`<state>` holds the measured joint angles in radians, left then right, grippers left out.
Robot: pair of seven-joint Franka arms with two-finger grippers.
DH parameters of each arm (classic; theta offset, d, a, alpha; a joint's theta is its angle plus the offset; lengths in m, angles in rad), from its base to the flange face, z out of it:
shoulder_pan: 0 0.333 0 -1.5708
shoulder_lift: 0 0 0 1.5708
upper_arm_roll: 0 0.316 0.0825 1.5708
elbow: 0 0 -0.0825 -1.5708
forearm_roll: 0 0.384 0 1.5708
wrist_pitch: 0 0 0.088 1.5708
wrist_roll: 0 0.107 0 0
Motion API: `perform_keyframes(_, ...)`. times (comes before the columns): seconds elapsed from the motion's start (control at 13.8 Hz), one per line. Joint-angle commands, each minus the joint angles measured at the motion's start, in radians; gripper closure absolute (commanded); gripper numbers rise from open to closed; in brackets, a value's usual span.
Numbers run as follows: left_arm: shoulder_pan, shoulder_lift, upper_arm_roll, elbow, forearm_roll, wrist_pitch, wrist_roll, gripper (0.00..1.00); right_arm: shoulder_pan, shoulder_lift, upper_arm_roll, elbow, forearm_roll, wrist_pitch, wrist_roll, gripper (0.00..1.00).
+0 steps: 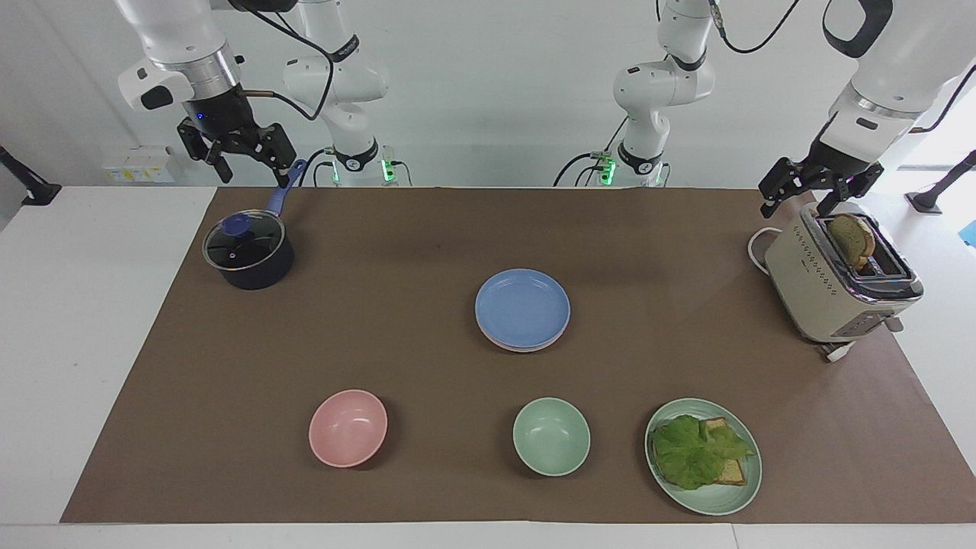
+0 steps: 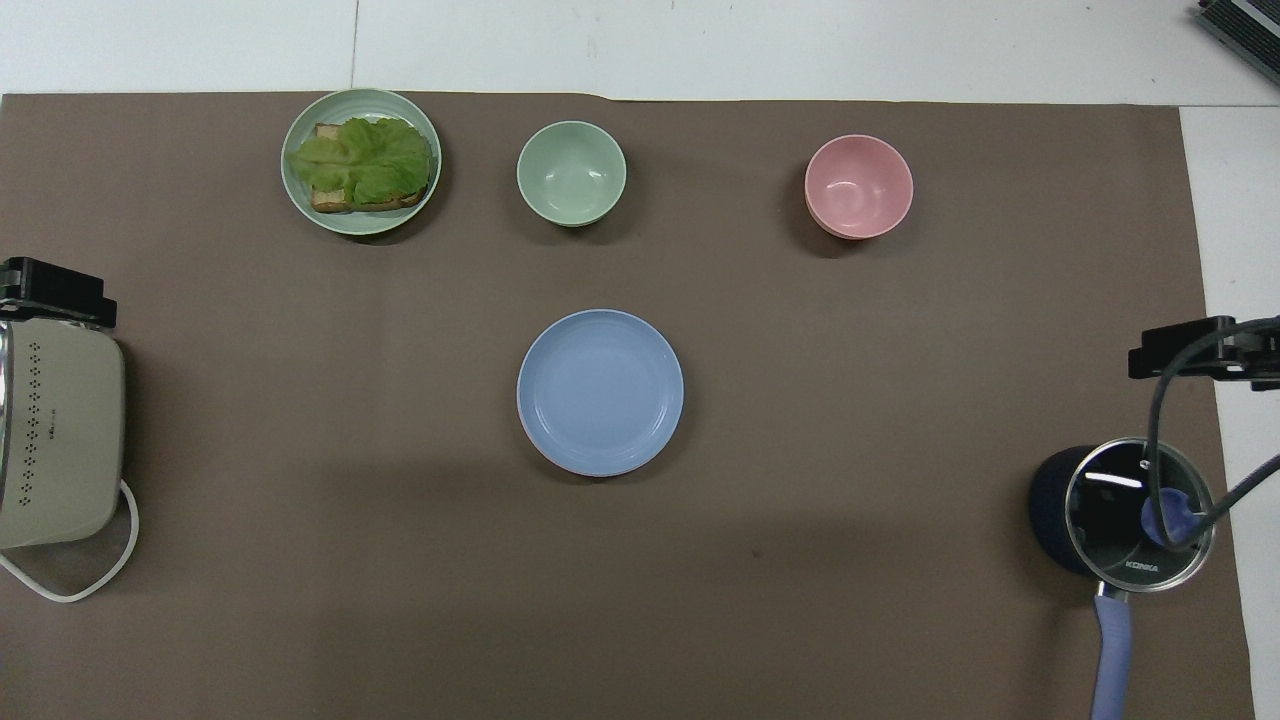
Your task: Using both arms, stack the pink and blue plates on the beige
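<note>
The blue plate (image 1: 522, 307) (image 2: 600, 390) lies on top of a stack in the middle of the mat. A thin pale pink rim, the pink plate (image 1: 512, 348), shows just under it. The beige plate is hidden. My right gripper (image 1: 255, 177) (image 2: 1190, 352) hangs open and empty in the air over the pot's end of the table, well away from the stack. My left gripper (image 1: 794, 207) (image 2: 55, 290) waits open and empty just above the toaster.
A lidded dark pot (image 1: 248, 252) with a blue handle stands near the right arm. A toaster (image 1: 839, 286) holding bread stands at the left arm's end. Farther from the robots are a pink bowl (image 1: 348, 427), a green bowl (image 1: 550, 436) and a green plate (image 1: 743, 488) with a lettuce sandwich.
</note>
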<state>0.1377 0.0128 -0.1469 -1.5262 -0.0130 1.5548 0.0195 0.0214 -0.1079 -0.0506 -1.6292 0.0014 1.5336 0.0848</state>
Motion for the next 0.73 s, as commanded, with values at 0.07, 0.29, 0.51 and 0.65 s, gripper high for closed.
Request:
perform_keyframes(0.07,0.0,-0.005,0.001,-0.003,0.013,-0.013,0.0,0.0,-0.011,-0.015,0.006,-0.023,-0.009,0.022,-0.051,0.0)
perform_keyframes(0.29,0.0,-0.005,0.001,-0.003,0.013,-0.013,0.0,0.0,-0.009,-0.015,0.008,-0.023,-0.009,0.028,-0.051,0.0)
perform_keyframes(0.51,0.0,-0.005,0.001,-0.005,0.013,-0.013,0.0,0.0,-0.011,-0.015,0.008,-0.023,-0.008,0.025,-0.051,0.0)
perform_keyframes(0.65,-0.001,-0.005,0.001,-0.003,0.013,-0.013,0.0,0.0,-0.011,-0.015,0.008,-0.021,-0.006,0.026,-0.051,0.0)
